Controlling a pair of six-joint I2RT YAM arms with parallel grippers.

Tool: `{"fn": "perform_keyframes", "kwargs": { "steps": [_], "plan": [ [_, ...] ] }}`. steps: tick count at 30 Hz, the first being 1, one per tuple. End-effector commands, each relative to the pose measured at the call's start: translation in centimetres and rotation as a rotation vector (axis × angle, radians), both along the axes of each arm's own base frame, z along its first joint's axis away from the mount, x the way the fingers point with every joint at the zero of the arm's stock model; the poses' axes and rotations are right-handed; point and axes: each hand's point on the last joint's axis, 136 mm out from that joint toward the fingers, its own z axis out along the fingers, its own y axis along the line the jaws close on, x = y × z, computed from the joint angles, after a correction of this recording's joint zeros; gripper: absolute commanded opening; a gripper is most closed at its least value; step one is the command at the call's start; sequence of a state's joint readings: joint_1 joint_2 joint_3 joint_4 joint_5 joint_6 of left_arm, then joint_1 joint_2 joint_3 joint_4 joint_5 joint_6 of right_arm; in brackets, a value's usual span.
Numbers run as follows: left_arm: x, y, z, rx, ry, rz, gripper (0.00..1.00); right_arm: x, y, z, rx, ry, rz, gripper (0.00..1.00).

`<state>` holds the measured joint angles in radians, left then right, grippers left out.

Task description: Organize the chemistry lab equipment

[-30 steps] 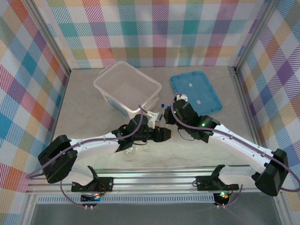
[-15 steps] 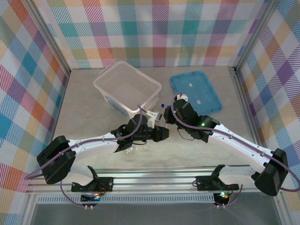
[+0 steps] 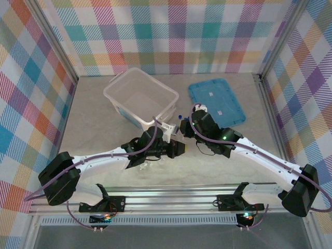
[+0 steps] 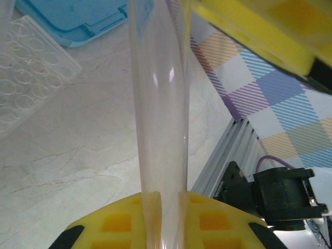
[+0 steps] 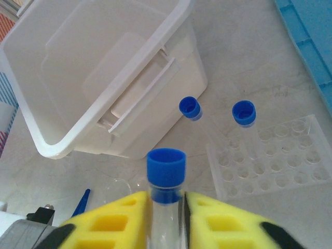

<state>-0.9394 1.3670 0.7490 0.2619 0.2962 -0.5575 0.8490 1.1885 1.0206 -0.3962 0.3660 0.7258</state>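
Note:
A clear tube with a blue cap [image 5: 166, 166] is held between both grippers near the table's middle. My right gripper [image 5: 167, 212] has its yellow pads [image 5: 119, 223] on the tube just under the cap, with a thin dark line at the right-hand pad. My left gripper [image 4: 163, 218] is shut on the tube's clear body [image 4: 158, 104] farther down. Seen from above, the two grippers [image 3: 179, 149] [image 3: 184, 129] meet. Two more capped tubes [image 5: 189, 108] [image 5: 244, 112] stand in a clear rack [image 5: 270, 166]. Blue tweezers [image 5: 80, 201] and a piece of clear glassware [image 5: 116, 189] lie below.
The white plastic tub [image 3: 140, 96] stands open behind the grippers, and the flat blue lid [image 3: 215, 101] lies to its right. The rack [image 4: 31, 83] sits between them and the grippers. An aluminium rail [image 3: 171, 194] runs along the near edge.
My left gripper has closed its pads onto the tube and its wrist has shifted slightly. The right arm has stayed in place on the tube.

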Motion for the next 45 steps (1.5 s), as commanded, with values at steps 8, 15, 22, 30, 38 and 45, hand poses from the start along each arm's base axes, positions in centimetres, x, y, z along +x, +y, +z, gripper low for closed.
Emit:
{"fn": "perform_keyframes", "kwargs": {
  "steps": [8,15,22,30,38,45],
  "plan": [
    [-0.1,2.0,-0.2,0.152,-0.155,-0.024,0.02,-0.1,-3.0,2.0,0.002,0.023,0.015,0.39],
    [-0.1,2.9,-1.4,0.209,-0.193,-0.027,0.02,-0.6,-3.5,1.9,0.049,0.175,0.171,0.42],
    [-0.2,3.4,-1.7,0.243,-0.223,-0.043,0.02,-1.3,-2.6,1.0,0.132,0.265,0.282,0.43],
    [-0.7,3.7,-1.5,0.257,-0.242,-0.074,0.02,-1.6,-0.7,0.4,0.238,0.345,0.409,0.45],
    [-0.7,3.7,-1.5,0.271,-0.247,-0.085,0.03,-1.7,0.5,0.7,0.311,0.358,0.470,0.46],
    [-0.7,3.4,-1.5,0.269,-0.246,-0.091,0.03,-1.7,1.0,0.7,0.329,0.368,0.500,0.45]
  ]
}}
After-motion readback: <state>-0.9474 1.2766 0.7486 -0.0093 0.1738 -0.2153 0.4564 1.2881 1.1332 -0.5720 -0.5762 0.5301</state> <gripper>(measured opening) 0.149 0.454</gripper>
